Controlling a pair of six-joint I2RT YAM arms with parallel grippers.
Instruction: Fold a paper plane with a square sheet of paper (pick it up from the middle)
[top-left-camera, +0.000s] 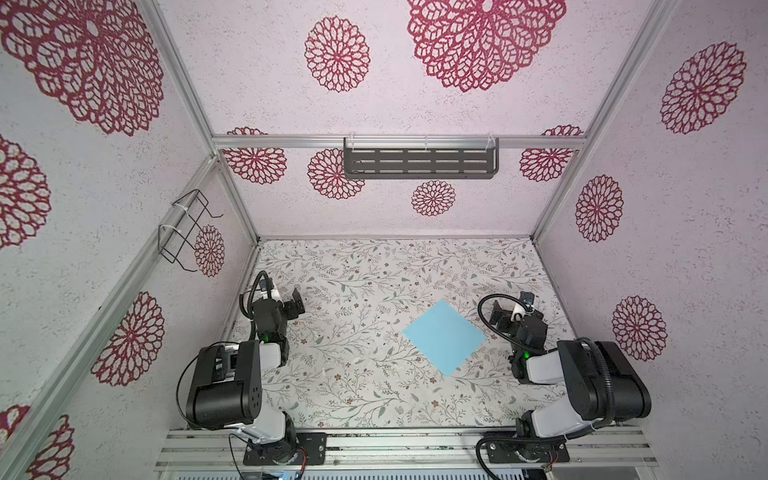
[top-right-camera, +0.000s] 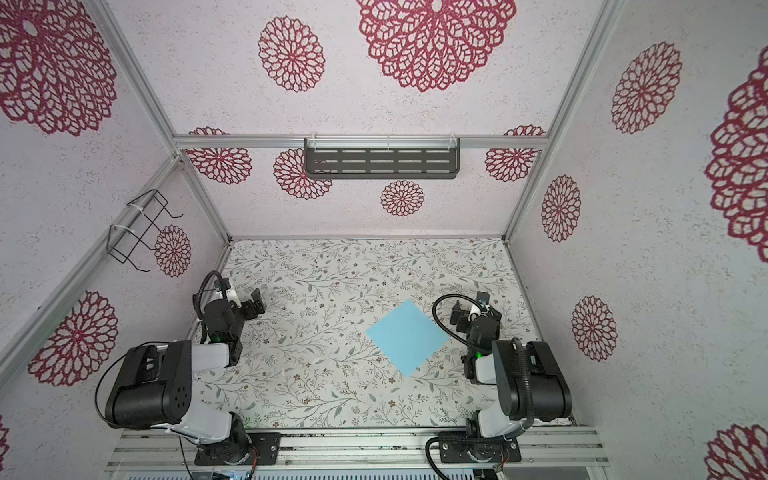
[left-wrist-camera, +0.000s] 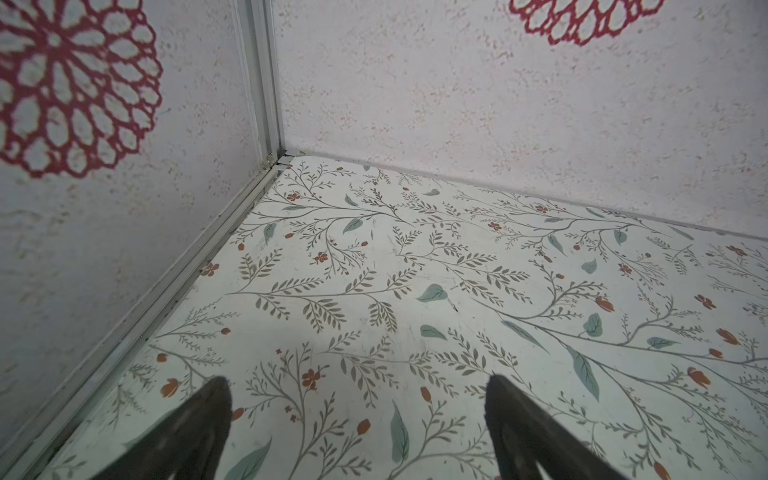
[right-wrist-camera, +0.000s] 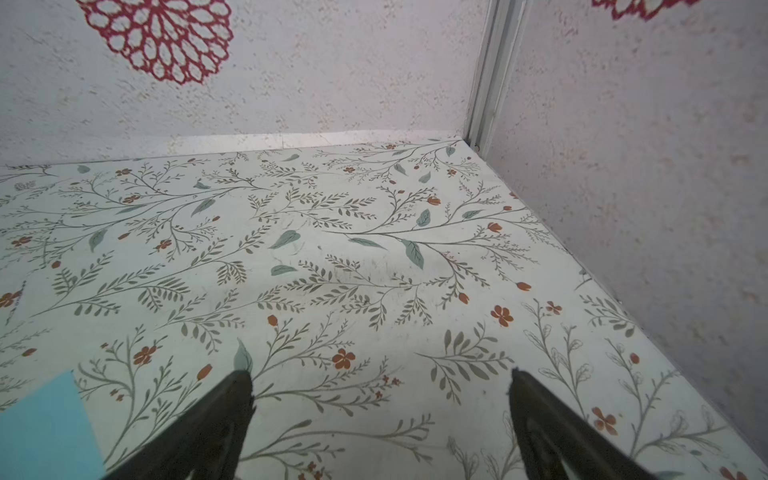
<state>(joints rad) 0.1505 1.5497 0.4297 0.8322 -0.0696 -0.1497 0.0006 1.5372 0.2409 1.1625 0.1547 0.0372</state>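
You are at the very start: the square sheet of paper (top-left-camera: 444, 337) lies flat and unfolded on the worktop (top-left-camera: 353, 386), turned like a diamond, right of the middle and much nearer your right arm than your left. No crease shows on it, so I judge that no folding is done and the pick-up is the step in hand.

Your left pincer (left-wrist-camera: 357, 380) stands wide open with nothing between its jaws. Its wrist view shows only bare flowered worktop and a corner of the walls, and in both top views it sits well apart from the sheet, close to the left wall.

Your right pincer (right-wrist-camera: 380, 374) is likewise spread wide and empty. In both top views it sits near the sheet's right-hand corner without touching it. Its wrist view catches only one blue corner at the picture's edge, off to the side of the jaws and not between them.

The next move, as I read it, falls to your right arm, being the closer: swing it over the middle of the sheet, not the corner, and come down with the jaws apart. Flat paper offers no edge there, so you would need to pinch gently enough that it buckles up between the tips rather than sliding away or crumpling
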